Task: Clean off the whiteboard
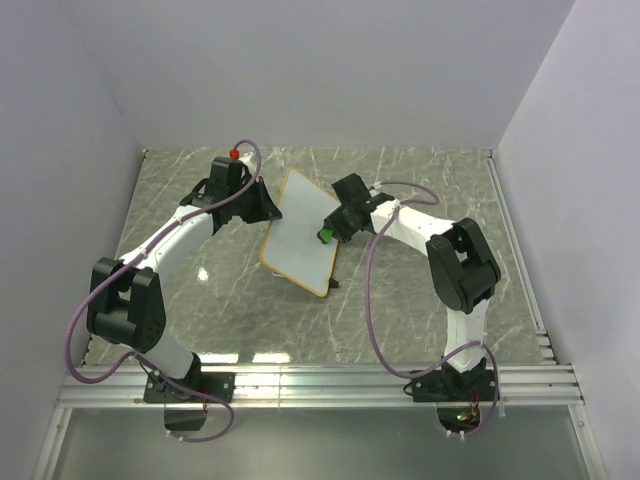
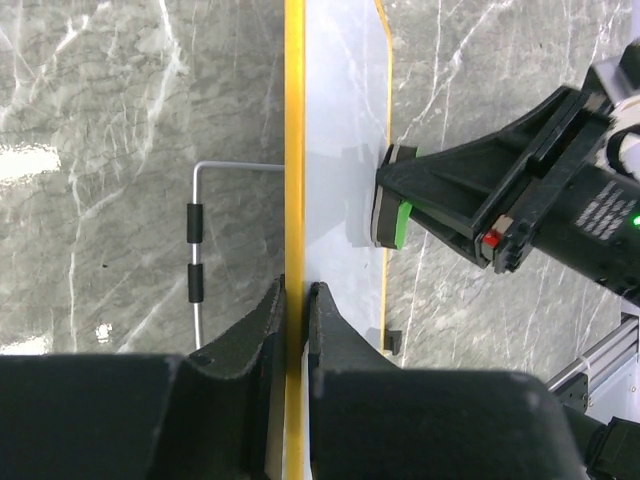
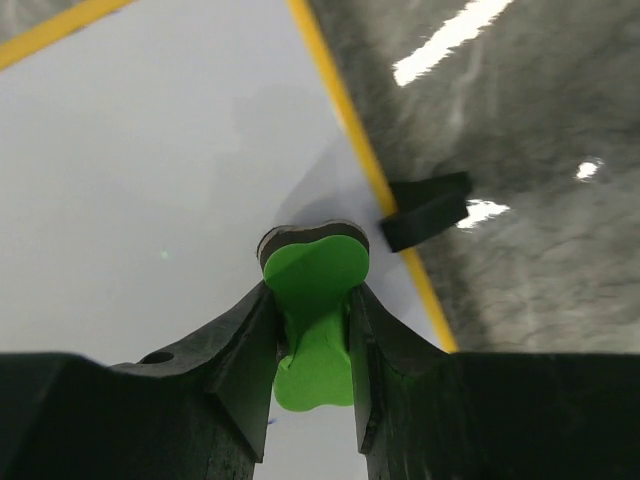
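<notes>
The whiteboard (image 1: 298, 236), white with a thin yellow-tan frame, stands tilted at the table's middle. My left gripper (image 1: 262, 205) is shut on its left frame edge (image 2: 294, 150), one finger on each side of the edge. My right gripper (image 1: 333, 228) is shut on a small green eraser (image 3: 318, 300), whose dark pad presses against the white face near the right edge. In the left wrist view the eraser (image 2: 392, 210) touches the board's face (image 2: 340, 120). A black foot (image 3: 425, 210) sticks out at the frame. The white surface in view has a small blue mark by the eraser.
The grey marble table (image 1: 430, 190) is walled by white panels at the back and sides. A bent wire stand (image 2: 197, 250) with black sleeves sits behind the board. An aluminium rail (image 1: 330, 378) runs along the near edge by the arm bases.
</notes>
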Controlling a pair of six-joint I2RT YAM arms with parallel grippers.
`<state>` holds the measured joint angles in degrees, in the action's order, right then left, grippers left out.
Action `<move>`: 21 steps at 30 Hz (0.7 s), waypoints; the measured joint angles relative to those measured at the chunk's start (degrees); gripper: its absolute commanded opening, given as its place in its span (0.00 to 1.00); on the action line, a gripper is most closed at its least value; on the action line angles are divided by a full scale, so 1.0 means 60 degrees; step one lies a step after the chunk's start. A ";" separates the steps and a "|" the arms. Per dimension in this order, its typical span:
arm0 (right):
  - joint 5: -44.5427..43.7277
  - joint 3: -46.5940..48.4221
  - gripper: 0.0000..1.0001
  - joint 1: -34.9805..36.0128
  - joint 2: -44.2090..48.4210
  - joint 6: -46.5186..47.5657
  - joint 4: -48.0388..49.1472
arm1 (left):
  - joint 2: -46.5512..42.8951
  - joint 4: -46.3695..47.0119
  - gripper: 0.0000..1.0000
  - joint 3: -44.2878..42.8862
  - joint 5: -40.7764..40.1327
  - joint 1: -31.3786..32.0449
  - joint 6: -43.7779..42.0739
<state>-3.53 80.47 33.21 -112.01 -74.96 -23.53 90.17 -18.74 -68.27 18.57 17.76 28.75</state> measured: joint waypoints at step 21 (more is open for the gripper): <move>-0.0448 0.1362 0.00 0.1133 0.0044 0.0004 -0.1264 | 0.0025 -0.0004 0.00 -0.0080 -0.0113 0.0051 -0.0106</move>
<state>-6.22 88.64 40.01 -111.74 -74.94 -31.11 90.32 -18.76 -68.75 17.89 18.06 28.12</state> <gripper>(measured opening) 0.376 0.123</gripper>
